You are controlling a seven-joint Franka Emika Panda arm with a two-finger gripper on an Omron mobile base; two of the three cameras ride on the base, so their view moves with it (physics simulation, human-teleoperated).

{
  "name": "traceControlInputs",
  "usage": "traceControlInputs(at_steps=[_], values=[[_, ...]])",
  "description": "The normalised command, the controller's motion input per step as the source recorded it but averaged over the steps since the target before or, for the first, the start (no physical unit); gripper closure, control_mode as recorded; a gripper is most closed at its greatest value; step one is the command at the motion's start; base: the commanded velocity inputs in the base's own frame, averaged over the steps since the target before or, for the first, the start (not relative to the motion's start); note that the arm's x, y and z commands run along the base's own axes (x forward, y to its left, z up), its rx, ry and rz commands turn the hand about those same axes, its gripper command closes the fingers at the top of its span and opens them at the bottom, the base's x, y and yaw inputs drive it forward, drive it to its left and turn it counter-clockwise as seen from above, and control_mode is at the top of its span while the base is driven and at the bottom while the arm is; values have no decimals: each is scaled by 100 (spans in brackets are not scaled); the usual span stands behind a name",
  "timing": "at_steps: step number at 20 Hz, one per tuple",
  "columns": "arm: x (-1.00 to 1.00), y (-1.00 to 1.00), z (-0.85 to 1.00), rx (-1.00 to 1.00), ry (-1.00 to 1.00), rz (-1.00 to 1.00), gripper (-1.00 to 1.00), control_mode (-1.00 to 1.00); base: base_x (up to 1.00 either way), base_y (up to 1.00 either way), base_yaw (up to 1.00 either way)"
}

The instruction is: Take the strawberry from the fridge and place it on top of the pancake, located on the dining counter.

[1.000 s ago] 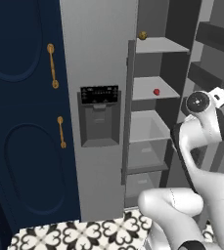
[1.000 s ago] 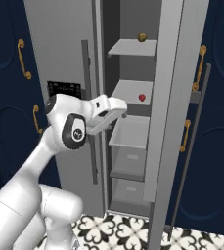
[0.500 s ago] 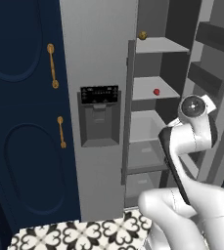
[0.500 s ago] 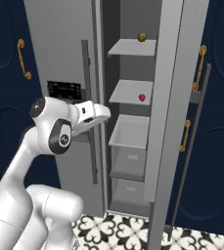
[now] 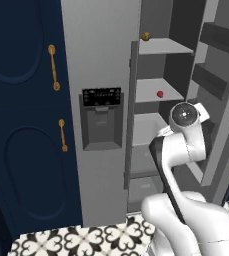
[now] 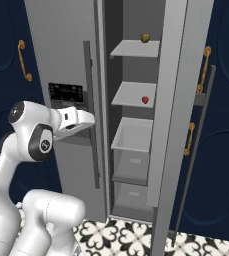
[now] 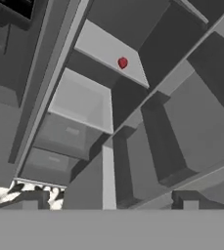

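Strawberry (image 7: 123, 62) sits alone on the fridge (image 5: 101, 65) middle shelf, at twelve o'clock from the hand.
Jaws spread wide, empty; a misjudged reach could clip the shelf edge or nudge the berry rolling.

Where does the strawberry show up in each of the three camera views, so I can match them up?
Left base view: the strawberry sits right of centre in the upper half, on the second shelf of the open fridge.
Right base view: it is centre-right, in the upper half, on the same shelf.
Hand view: it is near the top centre, on a tilted-looking shelf.
Shared landmark: the black dispenser panel left of the shelves.
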Motion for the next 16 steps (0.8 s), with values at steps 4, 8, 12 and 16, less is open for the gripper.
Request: traceControlInputs(at_steps=[4, 8, 12, 16], values=[[-33, 8, 2, 29, 7, 2, -100, -100, 0, 0, 0], [-43, 0, 12, 30, 16, 1, -100, -100, 0, 0, 0], [-33, 19, 1, 20, 18, 1, -100, -100, 0, 0, 0], [-47, 27, -1, 15, 3, -1, -100, -100, 0, 0, 0]])
